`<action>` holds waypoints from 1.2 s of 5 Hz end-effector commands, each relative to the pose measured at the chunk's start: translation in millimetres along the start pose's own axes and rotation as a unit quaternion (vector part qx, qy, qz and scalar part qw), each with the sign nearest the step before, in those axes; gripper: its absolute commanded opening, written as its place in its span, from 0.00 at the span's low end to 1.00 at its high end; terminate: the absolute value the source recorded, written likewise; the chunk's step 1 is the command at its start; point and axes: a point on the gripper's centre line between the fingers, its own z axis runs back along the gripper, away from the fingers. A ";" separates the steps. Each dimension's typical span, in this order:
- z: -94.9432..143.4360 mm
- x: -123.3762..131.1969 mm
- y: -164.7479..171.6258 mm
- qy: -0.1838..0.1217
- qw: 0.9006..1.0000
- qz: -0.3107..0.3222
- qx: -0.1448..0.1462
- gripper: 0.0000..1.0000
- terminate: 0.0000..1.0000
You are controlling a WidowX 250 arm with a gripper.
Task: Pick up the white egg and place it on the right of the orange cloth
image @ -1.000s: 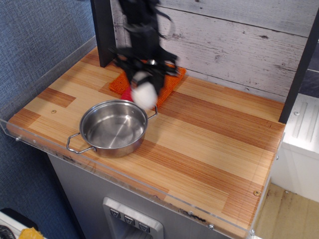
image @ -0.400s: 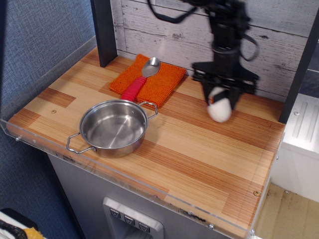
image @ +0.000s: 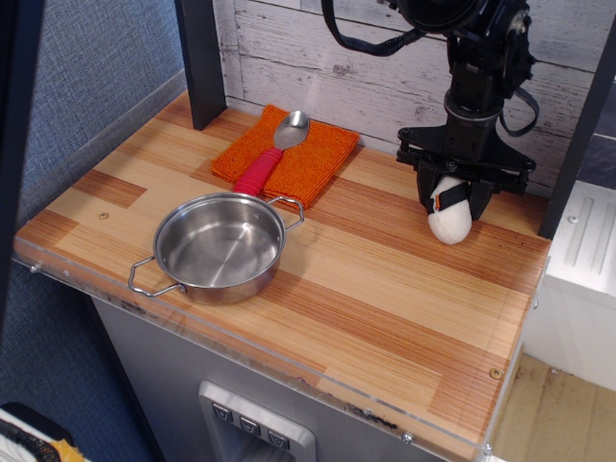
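The white egg is at the back right of the wooden table, its lower end at or just above the wood. My black gripper comes down from above and is shut on the egg's upper part, one finger on each side. The orange cloth lies at the back middle of the table, well to the left of the egg, with a red-handled metal spoon lying across it.
A steel pan with two handles stands at the front left. A dark post rises at the back left and another at the right edge. A plank wall runs behind. A clear rim lines the front edge.
My gripper has carried the egg from over the cloth and pan rim rightward across the table, then lowered it at the back right. The spoon and cloth are now uncovered.
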 end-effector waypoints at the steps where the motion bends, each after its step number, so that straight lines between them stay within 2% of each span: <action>1: 30.7 -0.8 13.3 -0.021 1.000 0.019 0.003 1.00 0.00; 3: 79.5 13.8 36.1 -0.040 0.997 0.035 -0.047 1.00 0.00; 4: 98.1 8.9 51.9 -0.042 0.996 0.034 -0.074 1.00 0.00; 5: 111.5 -32.3 69.0 -0.025 0.997 0.007 -0.075 1.00 0.00; 6: 113.2 -82.1 85.5 -0.028 0.998 -0.002 -0.051 1.00 0.00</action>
